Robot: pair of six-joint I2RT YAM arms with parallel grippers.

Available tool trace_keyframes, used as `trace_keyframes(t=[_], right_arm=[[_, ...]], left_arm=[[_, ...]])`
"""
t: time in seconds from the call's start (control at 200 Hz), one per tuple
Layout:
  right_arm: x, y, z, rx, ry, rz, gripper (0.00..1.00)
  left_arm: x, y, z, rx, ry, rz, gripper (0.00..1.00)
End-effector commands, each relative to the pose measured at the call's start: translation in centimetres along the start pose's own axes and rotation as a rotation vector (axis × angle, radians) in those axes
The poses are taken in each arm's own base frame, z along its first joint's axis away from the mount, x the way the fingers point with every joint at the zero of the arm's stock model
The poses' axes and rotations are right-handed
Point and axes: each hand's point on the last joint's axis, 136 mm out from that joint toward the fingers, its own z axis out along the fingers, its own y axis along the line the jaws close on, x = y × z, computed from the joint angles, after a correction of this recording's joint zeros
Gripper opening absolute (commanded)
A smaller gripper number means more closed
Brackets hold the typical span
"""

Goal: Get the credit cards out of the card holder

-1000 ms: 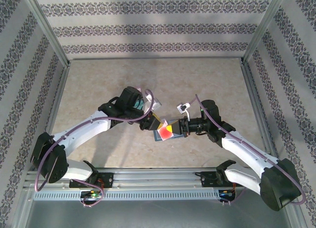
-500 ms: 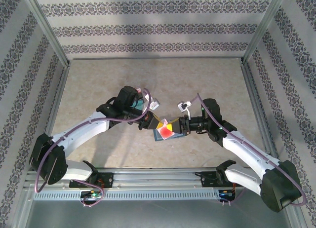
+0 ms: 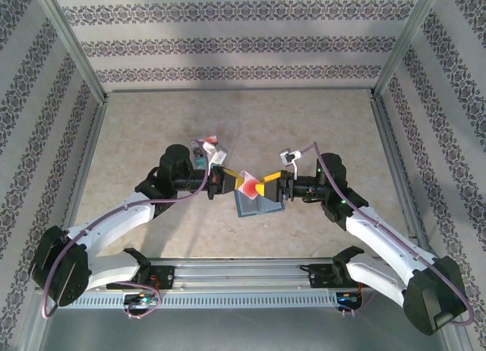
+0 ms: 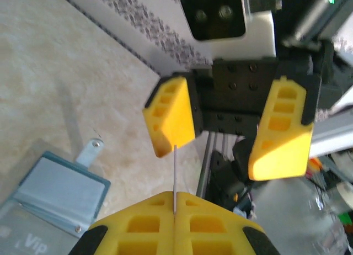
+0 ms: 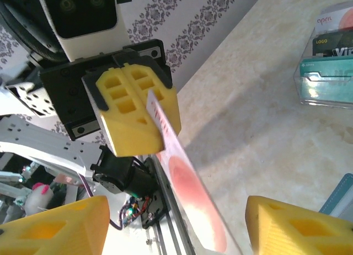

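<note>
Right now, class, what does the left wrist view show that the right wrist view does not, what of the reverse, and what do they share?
Left wrist adds the holder's snap strap and the card seen edge-on, a thin line. Right wrist adds the card's red circle and cards in a clear plastic box on the table. Both share the left claw shut on the card and the right claw open, facing it.

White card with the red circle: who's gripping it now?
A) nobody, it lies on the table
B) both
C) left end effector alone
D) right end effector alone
C: the left end effector is shut on the edge of the white card, while the right end effector has its jaws wide apart.
</note>
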Motion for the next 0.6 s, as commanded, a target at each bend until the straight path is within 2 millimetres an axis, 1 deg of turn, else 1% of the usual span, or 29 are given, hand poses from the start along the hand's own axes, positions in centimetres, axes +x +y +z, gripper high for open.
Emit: trace_keyframes(t=[0.0,0.105,0.24,0.355,0.415,0.465,0.595], right_arm=[[-1.4,0.7,-0.2,-0.034,-0.081,-0.03,0.67],[-1.7,1.0,0.1,-0.052,-0.097,-0.038,0.66],[-1.9,0.9,0.7,-0.053,-0.104,-0.048,0.65],[-2.1,0.7,1.1,-0.056,-0.112,-0.05,0.6],[-2.4,0.7,1.3,-0.06,-0.122,-0.055,0.55],[-2.7,0.7,1.3,-0.059,-0.134,-0.063,0.47],[-3.2,1.1,1.3,-0.069,-0.158,-0.088,0.23]], left_arm=[[-4.1,-0.3,-1.1,-0.004,-0.201,0.012,0.0],[-4.6,-0.2,-1.2,0.004,-0.232,-0.004,0.0],[-5.0,-0.5,-1.2,0.027,-0.254,-0.018,0.0],[-4.9,-0.5,-1.2,0.039,-0.26,-0.036,0.0],[-4.8,-0.3,-1.1,0.042,-0.262,-0.048,0.0],[-4.7,-0.3,-1.0,0.05,-0.264,-0.057,0.0],[-4.6,-0.1,-0.8,0.064,-0.274,-0.078,0.0]])
